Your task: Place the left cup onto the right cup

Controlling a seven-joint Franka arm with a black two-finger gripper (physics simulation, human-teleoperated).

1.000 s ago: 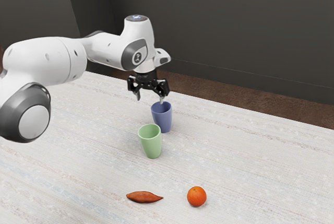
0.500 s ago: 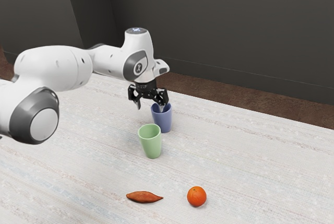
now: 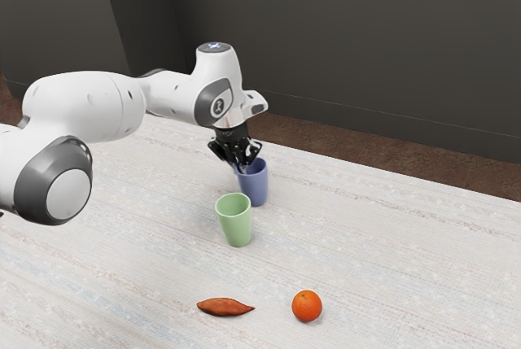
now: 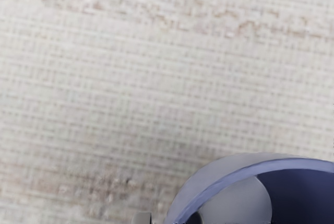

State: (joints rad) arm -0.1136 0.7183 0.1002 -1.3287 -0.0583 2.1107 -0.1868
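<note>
A blue cup (image 3: 254,185) stands upright on the pale table (image 3: 391,235), just behind and to the exterior view's right of a green cup (image 3: 234,220), which is also upright. My black gripper (image 3: 242,159) is down at the blue cup's near-left rim, its fingers drawn close together on the wall, one inside and one outside. In the wrist view the blue cup (image 4: 297,192) lies right under my hand, its rim and dark inside showing.
A sweet potato (image 3: 225,307) and an orange (image 3: 307,306) lie near the table's front, well in front of the cups. A dark wall stands behind the table's far edge.
My gripper came down from above the blue cup to its rim, and its wide-spread fingers closed onto the cup wall. Neither cup has moved.
</note>
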